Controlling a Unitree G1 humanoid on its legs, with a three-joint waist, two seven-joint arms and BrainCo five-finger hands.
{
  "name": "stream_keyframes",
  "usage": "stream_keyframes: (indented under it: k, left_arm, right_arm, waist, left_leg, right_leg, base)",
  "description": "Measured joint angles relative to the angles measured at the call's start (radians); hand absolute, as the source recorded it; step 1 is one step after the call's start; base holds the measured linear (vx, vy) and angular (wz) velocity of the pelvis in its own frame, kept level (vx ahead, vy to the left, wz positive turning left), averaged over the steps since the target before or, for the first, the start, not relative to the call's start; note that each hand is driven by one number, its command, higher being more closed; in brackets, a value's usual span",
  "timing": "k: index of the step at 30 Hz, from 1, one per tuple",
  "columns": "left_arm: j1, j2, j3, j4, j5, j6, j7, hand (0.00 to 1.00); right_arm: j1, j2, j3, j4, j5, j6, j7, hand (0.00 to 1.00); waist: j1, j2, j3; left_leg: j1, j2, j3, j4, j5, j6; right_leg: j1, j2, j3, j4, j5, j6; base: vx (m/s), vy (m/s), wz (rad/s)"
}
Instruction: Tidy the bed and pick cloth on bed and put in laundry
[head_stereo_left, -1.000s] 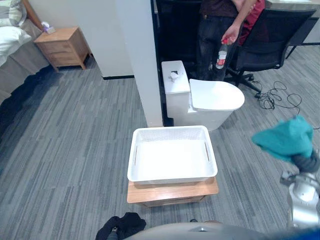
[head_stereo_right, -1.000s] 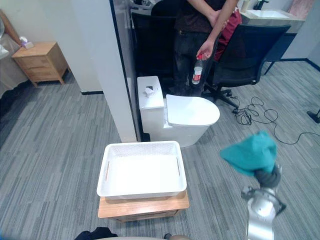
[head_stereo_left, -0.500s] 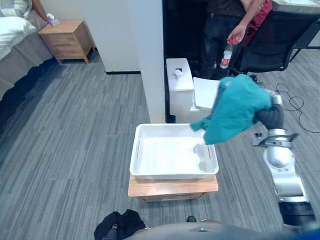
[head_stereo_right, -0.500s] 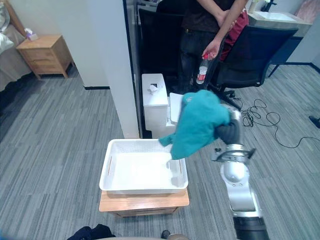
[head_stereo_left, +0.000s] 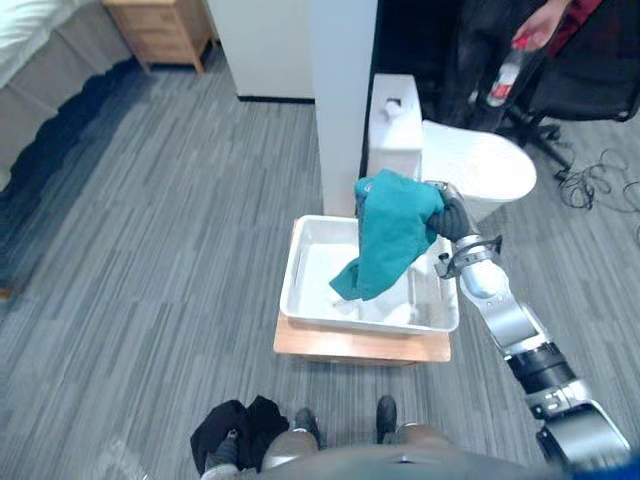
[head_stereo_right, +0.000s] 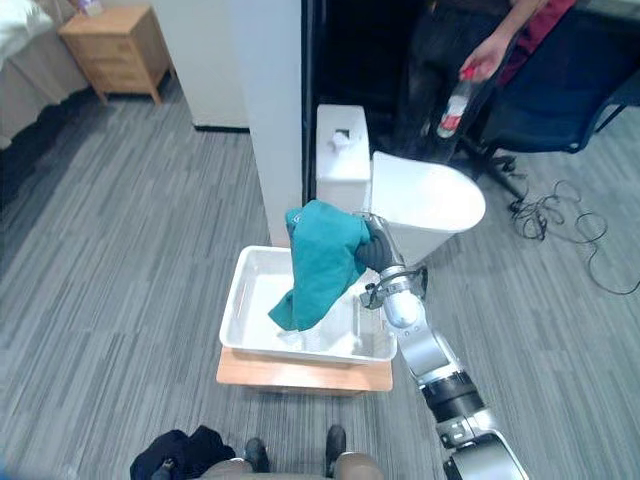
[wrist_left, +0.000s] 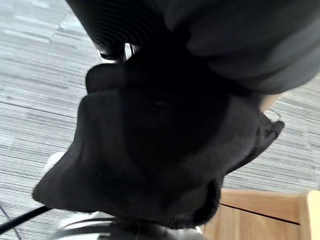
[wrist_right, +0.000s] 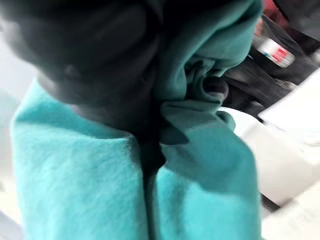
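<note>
A teal cloth (head_stereo_left: 390, 235) hangs bunched from my right hand (head_stereo_left: 452, 215), which is shut on its top. The cloth is over the right half of the white laundry basket (head_stereo_left: 300, 285), and its lower end reaches down inside the basket. The right wrist view has the teal cloth (wrist_right: 200, 165) gathered tight against the hand. A black cloth (head_stereo_left: 235, 432) hangs low at the bottom left, near the floor. In the left wrist view this black cloth (wrist_left: 150, 150) covers my left hand (wrist_left: 120, 25) below its ribbed cover.
The basket stands on a low wooden stool (head_stereo_left: 360, 346). Behind it are a white pillar (head_stereo_left: 342, 90) and a white toilet (head_stereo_left: 470, 165). A person with a bottle (head_stereo_right: 452, 108) stands by an office chair (head_stereo_right: 570, 90). The bed edge (head_stereo_left: 40, 100) and a nightstand (head_stereo_right: 115, 50) are far left.
My right hand has carried the teal cloth leftward, from beside the basket to over it. The camera has tipped down and shifted, so the whole scene sits differently.
</note>
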Motion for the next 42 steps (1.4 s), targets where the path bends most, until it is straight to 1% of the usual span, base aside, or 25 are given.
stream_keyframes:
  k: [2,4,8,10,13,17,18,21,24,25,29,32,33,34,35,37,40,41,42]
  left_arm:
    - [-0.008,-0.001,-0.004,0.000,0.000,-0.007,0.002,1.00]
    - [-0.022,0.003,-0.034,0.000,0.000,-0.013,0.003,1.00]
    - [-0.034,-0.007,-0.052,-0.006,0.000,-0.026,0.003,1.00]
    - [-0.042,-0.006,-0.075,-0.006,0.000,-0.038,0.003,1.00]
    - [-0.073,-0.011,-0.077,-0.006,0.000,-0.040,0.003,1.00]
    - [-0.103,-0.018,-0.078,-0.007,0.000,-0.049,0.004,1.00]
    - [-0.104,-0.018,-0.078,-0.007,0.000,-0.054,0.004,1.00]
    - [-0.118,-0.016,-0.078,-0.009,-0.001,-0.058,0.005,1.00]
    - [-0.119,-0.017,-0.078,-0.030,-0.003,-0.060,0.006,1.00]
    - [-0.119,-0.018,-0.078,-0.040,-0.003,-0.060,0.007,1.00]
    - [-0.125,-0.018,-0.078,-0.042,-0.003,-0.064,0.013,1.00]
    - [-0.126,-0.018,-0.077,-0.042,-0.003,-0.059,0.026,1.00]
    - [-0.126,-0.017,-0.076,-0.042,-0.002,-0.056,0.026,1.00]
    - [-0.125,-0.015,-0.075,-0.041,-0.002,-0.054,0.026,1.00]
    - [-0.124,-0.011,-0.074,-0.041,-0.001,-0.053,0.026,1.00]
    - [-0.123,0.006,-0.074,-0.038,0.001,-0.047,0.026,1.00]
    - [-0.117,0.016,-0.073,-0.038,0.003,-0.034,0.026,1.00]
    - [-0.109,0.023,-0.071,-0.037,0.007,-0.030,0.026,1.00]
    - [-0.108,0.023,-0.071,-0.037,0.007,-0.030,0.026,1.00]
  right_arm:
    - [-0.025,0.001,0.009,0.048,-0.011,0.003,0.000,1.00]
    - [-0.061,0.003,0.008,0.103,-0.017,0.008,-0.001,1.00]
    - [-0.101,0.016,-0.004,0.156,-0.018,0.012,-0.004,1.00]
    - [-0.103,0.036,-0.005,0.160,-0.048,0.016,-0.012,1.00]
    - [-0.136,0.067,-0.004,0.220,-0.069,0.017,-0.031,1.00]
    - [-0.157,0.078,0.000,0.310,-0.094,0.019,-0.041,1.00]
    - [-0.157,0.079,0.004,0.323,-0.094,0.021,-0.041,0.00]
    - [-0.166,0.079,-0.003,0.344,-0.096,0.022,-0.050,0.00]
    - [-0.174,0.078,-0.007,0.356,-0.100,0.033,-0.051,0.00]
    - [-0.179,0.078,-0.008,0.356,-0.120,0.037,-0.052,0.00]
    - [-0.188,0.078,-0.010,0.354,-0.133,0.040,-0.056,0.00]
    - [-0.174,0.078,-0.008,0.312,-0.134,0.040,-0.056,0.00]
    - [-0.152,0.078,-0.004,0.267,-0.134,0.040,-0.056,0.00]
    - [-0.125,0.078,0.006,0.222,-0.135,0.039,-0.055,0.00]
    - [-0.114,0.078,0.012,0.199,-0.135,0.038,-0.052,0.00]
    - [-0.078,0.078,0.033,0.138,-0.137,0.036,-0.046,0.00]
    - [-0.031,0.075,0.033,0.105,-0.159,0.032,-0.038,0.00]
    - [0.007,0.073,0.034,0.056,-0.172,0.028,-0.033,0.00]
    - [0.011,0.072,0.034,0.048,-0.172,0.027,-0.032,0.00]
  waist:
    - [0.000,0.006,0.029]
    - [-0.001,0.020,0.048]
    - [-0.005,0.050,0.090]
    - [-0.003,0.065,0.116]
    - [-0.001,0.083,0.156]
    - [0.006,0.102,0.186]
    - [0.005,0.103,0.186]
    - [0.002,0.105,0.189]
    - [0.002,0.104,0.192]
    - [0.001,0.104,0.192]
    - [0.000,0.104,0.192]
    - [-0.002,0.099,0.193]
    - [-0.002,0.095,0.194]
    - [-0.002,0.085,0.188]
    - [-0.001,0.080,0.186]
    - [-0.005,0.050,0.170]
    - [-0.007,0.027,0.152]
    - [-0.009,0.013,0.134]
    - [-0.009,0.011,0.132]
  left_leg:
    - [-0.008,-0.004,-0.003,0.000,0.003,0.003]
    - [-0.043,-0.012,-0.009,0.000,0.011,0.009]
    - [-0.079,-0.021,-0.017,0.001,0.020,0.019]
    - [-0.098,-0.023,-0.019,0.005,0.021,0.020]
    - [-0.124,-0.024,-0.020,0.014,0.029,0.021]
    - [-0.145,-0.024,-0.023,0.014,0.036,0.022]
    - [-0.150,-0.024,-0.023,0.015,0.036,0.022]
    - [-0.172,-0.024,-0.022,0.015,0.042,0.021]
    - [-0.171,-0.025,-0.022,0.015,0.045,0.016]
    - [-0.170,-0.025,-0.022,0.015,0.045,0.016]
    - [-0.166,-0.024,-0.022,0.020,0.045,0.016]
    - [-0.150,-0.019,-0.021,0.025,0.045,0.016]
    - [-0.132,-0.015,-0.020,0.025,0.044,0.014]
    - [-0.120,-0.014,-0.019,0.027,0.041,0.010]
    - [-0.114,-0.013,-0.018,0.027,0.040,0.009]
    - [-0.105,-0.010,-0.016,0.027,0.040,0.009]
    - [-0.090,-0.009,-0.013,0.027,0.040,0.009]
    - [-0.088,-0.009,-0.008,0.027,0.039,0.009]
    - [-0.087,-0.009,-0.007,0.026,0.039,0.009]
  right_leg:
    - [-0.006,-0.003,-0.001,0.000,0.003,-0.001]
    - [-0.039,-0.010,-0.002,0.000,0.010,0.001]
    - [-0.073,-0.019,-0.004,0.001,0.019,0.002]
    - [-0.090,-0.022,-0.004,0.006,0.020,0.002]
    - [-0.118,-0.026,-0.005,0.020,0.021,0.002]
    - [-0.143,-0.027,-0.006,0.032,0.022,0.002]
    - [-0.149,-0.027,-0.006,0.033,0.022,0.002]
    - [-0.173,-0.028,-0.005,0.038,0.025,0.001]
    - [-0.173,-0.031,-0.005,0.041,0.025,0.001]
    - [-0.173,-0.032,-0.005,0.042,0.025,0.001]
    - [-0.173,-0.033,-0.003,0.056,0.025,0.001]
    - [-0.158,-0.036,0.002,0.061,0.025,0.001]
    - [-0.141,-0.035,0.003,0.061,0.025,0.001]
    - [-0.130,-0.034,0.006,0.061,0.025,0.001]
    - [-0.124,-0.033,0.008,0.061,0.025,0.001]
    - [-0.118,-0.030,0.014,0.061,0.025,0.002]
    - [-0.104,-0.029,0.020,0.057,0.026,0.004]
    - [-0.103,-0.028,0.027,0.054,0.029,0.007]
    - [-0.102,-0.028,0.028,0.053,0.030,0.007]
  base:
    - [-0.01,0.010,0.02]
    - [-0.03,0.024,0.03]
    - [-0.03,0.023,0.02]
    - [-0.01,0.007,0.02]
    - [-0.02,-0.008,0.01]
    - [-0.02,-0.007,0.01]
    - [0.00,0.000,0.00]
    - [0.00,0.000,0.00]
    - [0.00,0.000,0.00]
    - [0.00,0.000,0.00]
    - [0.00,0.000,0.00]
    - [-0.03,-0.014,0.00]
    - [-0.04,-0.028,-0.02]
    - [-0.04,-0.026,-0.04]
    - [-0.05,-0.028,-0.06]
    - [-0.06,-0.027,-0.06]
    - [-0.05,-0.012,-0.05]
    - [-0.02,-0.002,-0.07]
    - [-0.02,-0.002,-0.10]
